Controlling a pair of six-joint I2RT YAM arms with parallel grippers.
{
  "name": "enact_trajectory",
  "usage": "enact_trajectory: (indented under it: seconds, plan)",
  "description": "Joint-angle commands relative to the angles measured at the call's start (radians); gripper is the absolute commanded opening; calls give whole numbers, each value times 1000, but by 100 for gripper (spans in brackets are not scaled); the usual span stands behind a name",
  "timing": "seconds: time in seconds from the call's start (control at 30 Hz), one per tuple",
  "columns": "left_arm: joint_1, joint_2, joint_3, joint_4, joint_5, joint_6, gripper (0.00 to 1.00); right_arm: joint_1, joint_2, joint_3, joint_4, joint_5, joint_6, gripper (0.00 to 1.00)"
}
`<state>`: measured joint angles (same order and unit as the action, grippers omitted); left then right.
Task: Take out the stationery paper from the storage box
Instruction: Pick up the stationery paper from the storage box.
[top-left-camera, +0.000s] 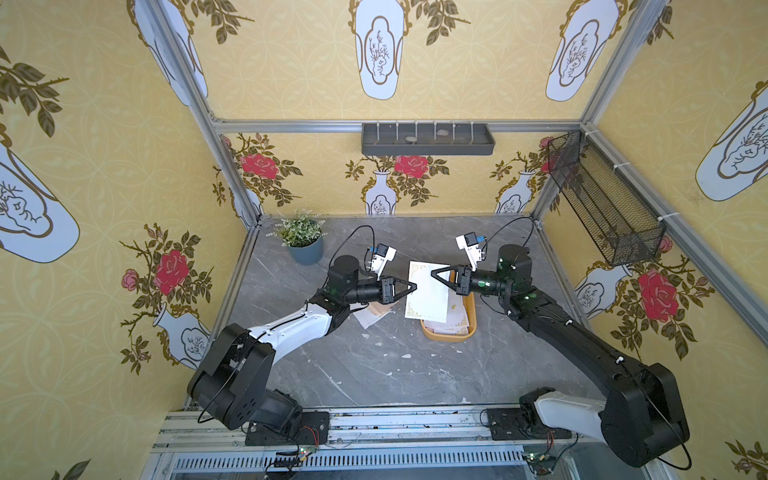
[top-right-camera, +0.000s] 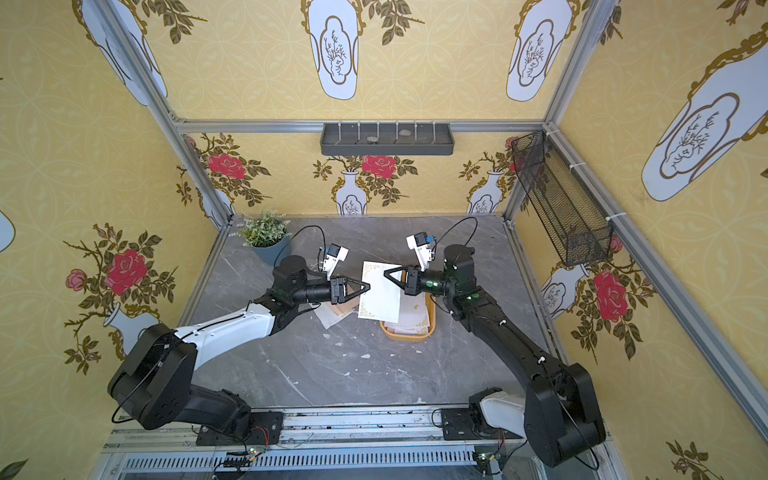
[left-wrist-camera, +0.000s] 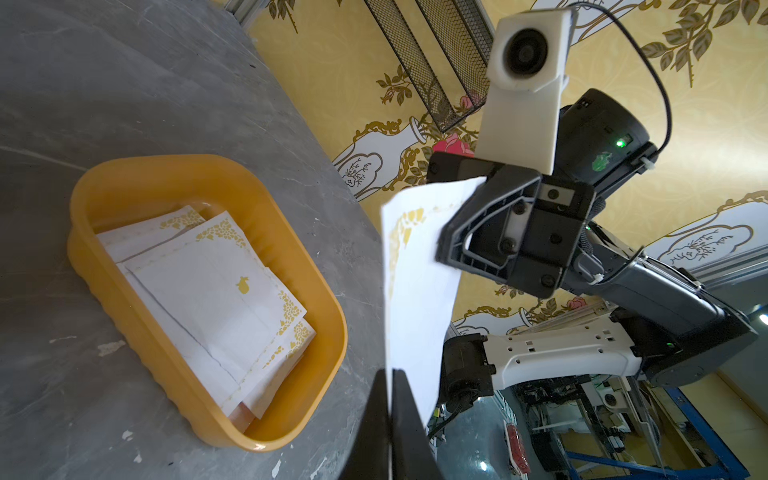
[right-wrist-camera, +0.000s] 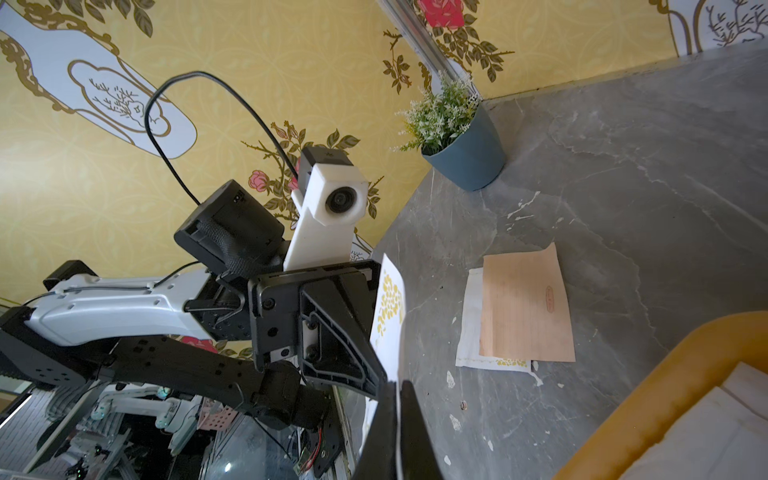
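Arms (top-left-camera: 291, 322) (top-left-camera: 557, 326) inward, level, on sheet (top-left-camera: 427, 296)

You held one thin white gold-cornered sheet (left-wrist-camera: 415, 311) at opposite edges with your left gripper (left-wrist-camera: 391, 376) and right gripper (left-wrist-camera: 448, 247), beside the shallow mustard-yellow plastic tray (left-wrist-camera: 137, 164) where more white gold-patterned sheets (left-wrist-camera: 216, 291) lay.

Both arms (top-left-camera: 291, 322) are black with one white link. White camera housings (top-left-camera: 382, 257) trailing black cables (right-wrist-camera: 199, 74) sit behind the black triangular left tool (top-left-camera: 413, 286) and right tool (top-left-camera: 434, 273).
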<state>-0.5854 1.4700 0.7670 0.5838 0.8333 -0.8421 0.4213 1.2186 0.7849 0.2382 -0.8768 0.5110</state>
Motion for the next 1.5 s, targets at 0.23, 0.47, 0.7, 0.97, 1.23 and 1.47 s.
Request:
enact_trajectory:
  seconds: [0.23,0.47,0.7,0.97,1.23,1.47]
  plan:
    - [1,-8,-3,-27,-9,29,0,-24,-21,16,-40,39,-34,18]
    - [2,-3,5,-46,-14,37,0,-28,-29,13,-59,49,-41,0]
    - [6,-23,10,-113,-31,75,0,-41,-51,-2,-64,60,-37,0]
    - [19,-64,-12,-147,-55,92,0,-39,-29,-38,-12,-5,-3,3]
    - [34,-86,-32,-163,-69,92,0,-26,-27,-73,29,3,34,50]
    - [98,-121,-71,-237,-171,92,0,-18,6,-61,-11,35,5,75]
